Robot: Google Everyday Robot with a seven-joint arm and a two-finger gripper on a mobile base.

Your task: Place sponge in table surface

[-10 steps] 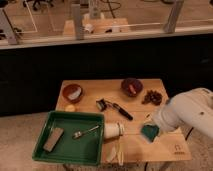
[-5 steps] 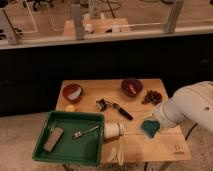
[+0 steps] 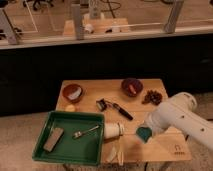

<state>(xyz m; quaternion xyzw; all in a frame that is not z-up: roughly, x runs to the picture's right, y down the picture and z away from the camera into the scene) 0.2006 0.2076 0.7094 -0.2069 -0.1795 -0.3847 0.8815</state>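
The teal-green sponge is at the tip of my white arm, tilted, well above the front right part of the light wooden table surface. My gripper reaches in from the right. It is mostly hidden by the arm's casing and is shut on the sponge. The sponge hangs right of a white cup that lies on its side. The table's small dark logo mark is near the front right corner.
A dark green tray at the front left holds a tan-grey block and a fork. Also on the table are a brown bowl, a dark red bowl, a dark cluster of fruit, a black peeler, a yellow fruit and a banana.
The arm has moved left and a little down, carrying the sponge closer to the white cup and the tabletop.
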